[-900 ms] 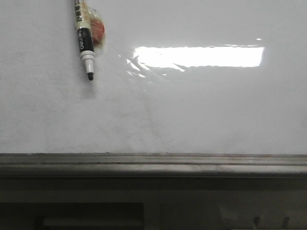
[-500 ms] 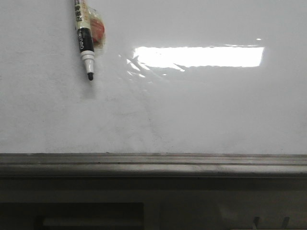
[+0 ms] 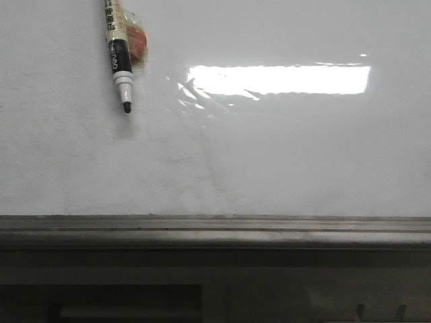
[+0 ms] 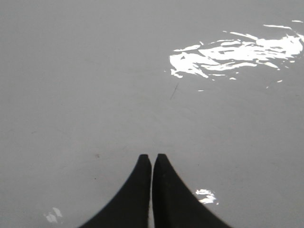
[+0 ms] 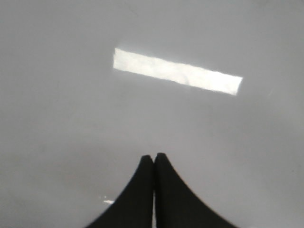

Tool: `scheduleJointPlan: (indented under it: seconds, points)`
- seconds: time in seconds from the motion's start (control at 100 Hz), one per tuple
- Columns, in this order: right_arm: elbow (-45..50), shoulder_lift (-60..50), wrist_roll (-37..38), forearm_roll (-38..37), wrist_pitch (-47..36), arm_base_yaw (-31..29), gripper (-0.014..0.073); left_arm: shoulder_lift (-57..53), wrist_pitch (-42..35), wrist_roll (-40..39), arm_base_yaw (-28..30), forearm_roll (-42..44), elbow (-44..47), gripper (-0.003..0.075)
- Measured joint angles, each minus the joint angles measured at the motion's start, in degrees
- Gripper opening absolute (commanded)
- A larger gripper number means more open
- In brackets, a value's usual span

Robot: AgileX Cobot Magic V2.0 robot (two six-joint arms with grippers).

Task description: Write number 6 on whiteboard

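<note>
You see nothing shifted since before: the marker (image 3: 119, 57) hangs at the far left of the whiteboard (image 3: 283, 161), no 6 drawn. Only wrist views show the left gripper (image 4: 152, 164) and right gripper (image 5: 154, 161), both pressed together, empty.

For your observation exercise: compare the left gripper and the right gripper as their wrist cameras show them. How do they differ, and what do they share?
The left gripper faces a torn, rippled glare on the whiteboard; the right gripper faces a neat rectangular glare. A thin sliver shows between the left fingertips; the right ones press together. Both are black, tapered, shut and empty.
</note>
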Motion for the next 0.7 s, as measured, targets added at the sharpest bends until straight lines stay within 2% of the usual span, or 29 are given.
scheduleJointPlan:
  seconds: [0.2, 0.36, 0.55, 0.65, 0.7]
  points:
    - [0.00, 0.00, 0.00, 0.00, -0.04, 0.00, -0.0066, 0.00, 0.00, 0.00, 0.00, 0.85, 0.00, -0.0020]
    - [0.00, 0.00, 0.00, 0.10, -0.04, 0.00, -0.0066, 0.00, -0.49, 0.00, 0.00, -4.88, 0.00, -0.0020]
    - [0.00, 0.00, 0.00, 0.99, -0.30, 0.00, -0.0066, 0.00, -0.49, 0.00, 0.00, -6.58, 0.00, -0.0020]
    - [0.00, 0.00, 0.00, 4.62, -1.30, 0.00, -0.0066, 0.00, -0.49, 0.00, 0.00, -9.42, 0.00, -0.0020]
    - [0.00, 0.00, 0.00, 9.13, -2.08, 0.00, -0.0066, 0.00, -0.53, 0.00, 0.00, -12.48, 0.00, -0.0020]
